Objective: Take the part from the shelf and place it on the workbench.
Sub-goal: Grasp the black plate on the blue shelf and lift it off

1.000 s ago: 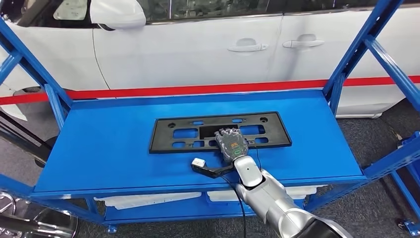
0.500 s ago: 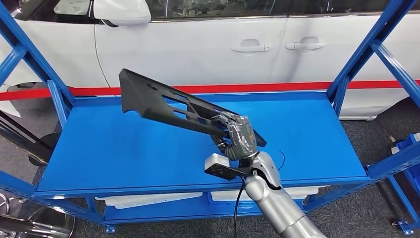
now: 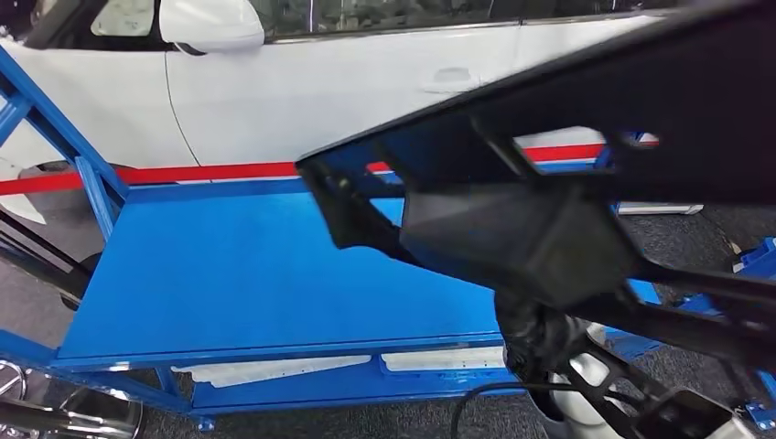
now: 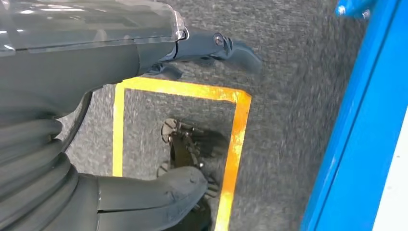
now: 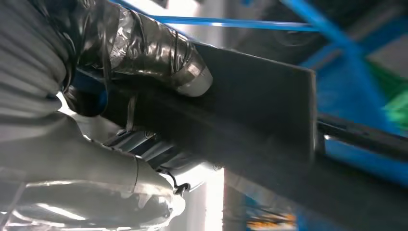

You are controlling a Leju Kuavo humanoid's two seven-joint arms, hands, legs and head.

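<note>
The black plastic part (image 3: 641, 101) is off the shelf and hangs close to my head camera, tilted, reaching from the picture's middle to its upper right. My right hand (image 5: 110, 91) grips it from below, its taped thumb (image 5: 163, 53) pressed on the part's flat face (image 5: 260, 101). In the head view the part hides most of that hand, and only the wrist (image 3: 540, 334) and silver forearm (image 3: 590, 380) show beneath it. My left hand (image 4: 144, 53) hangs over the grey floor with nothing in it, fingers apart.
The blue shelf top (image 3: 229, 265) lies bare in front of me, framed by blue uprights (image 3: 55, 119). White parts (image 3: 274, 369) lie on the lower level. A white car (image 3: 302, 82) stands behind the shelf. A yellow taped square (image 4: 235, 130) marks the floor.
My right hand lifted the part off the shelf top and swung it up and to the right, close to the head camera. The shelf top is now bare.
</note>
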